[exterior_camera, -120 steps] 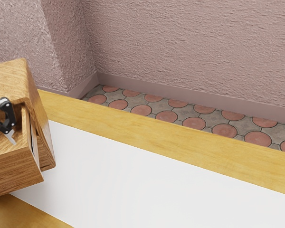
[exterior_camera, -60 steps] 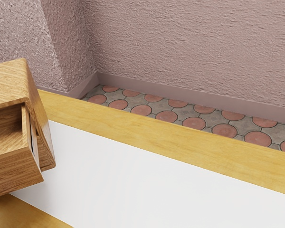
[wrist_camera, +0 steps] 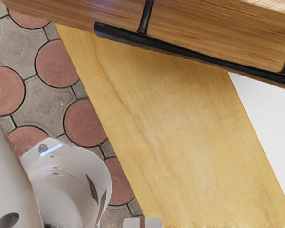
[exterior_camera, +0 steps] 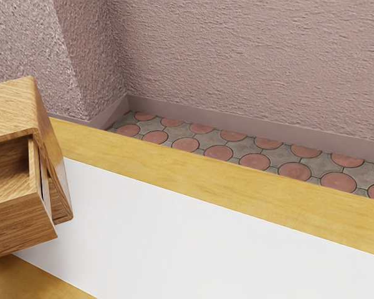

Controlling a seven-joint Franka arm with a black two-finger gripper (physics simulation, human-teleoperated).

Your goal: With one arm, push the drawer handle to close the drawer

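1 wooden drawer (exterior_camera: 25, 224) stands open near the claw (clenched or released, I can't tell), its long black handle (wrist_camera: 194, 54) carried on 2 posts (wrist_camera: 146, 16).

textured wall (exterior_camera: 249, 62), tiled floor (exterior_camera: 219, 152), table (exterior_camera: 206, 179)
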